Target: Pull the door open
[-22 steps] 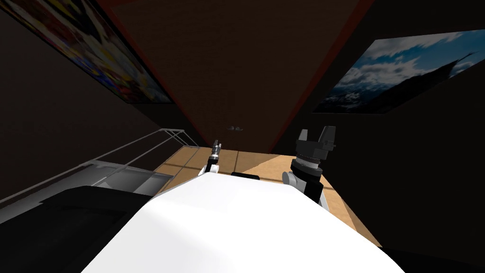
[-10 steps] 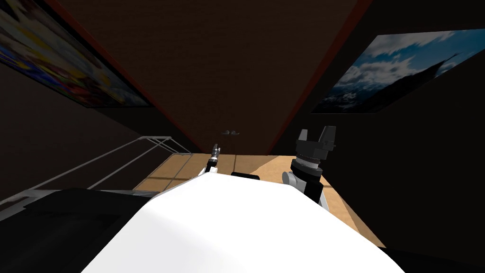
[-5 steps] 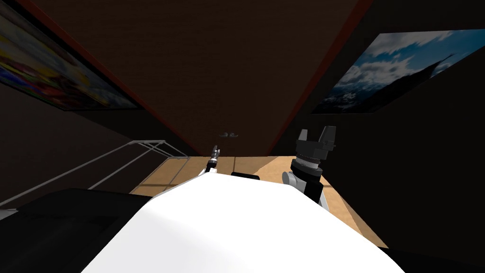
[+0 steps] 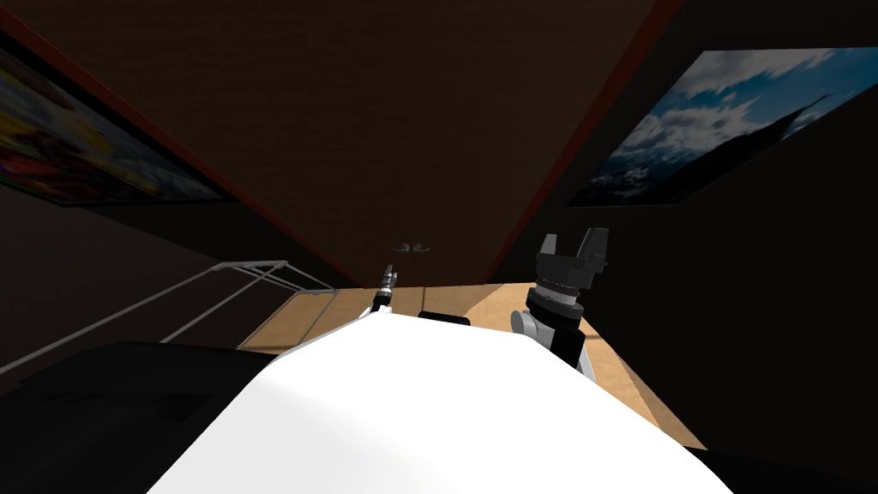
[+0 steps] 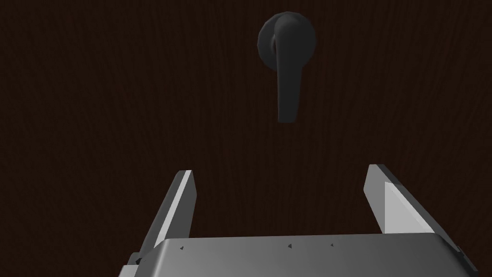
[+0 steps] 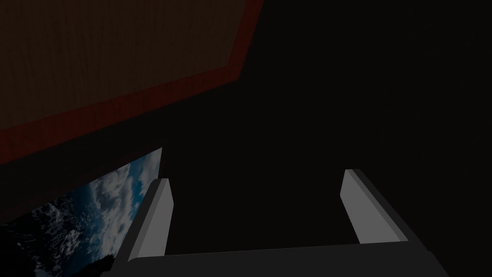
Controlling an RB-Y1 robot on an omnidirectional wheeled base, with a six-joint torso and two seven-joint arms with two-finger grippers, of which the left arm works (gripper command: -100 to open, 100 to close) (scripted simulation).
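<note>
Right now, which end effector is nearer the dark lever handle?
Left. The left end effector faces the dark lever handle, open, short of it. The right end effector stands off to the right.

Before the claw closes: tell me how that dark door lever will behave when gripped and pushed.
The lever looks rigid and smooth, one dark piece, so probably slippery between thin fingers. It joins a round base, so a push likely turns it there rather than bends it. Slim, it should fit the open left claw.
</note>
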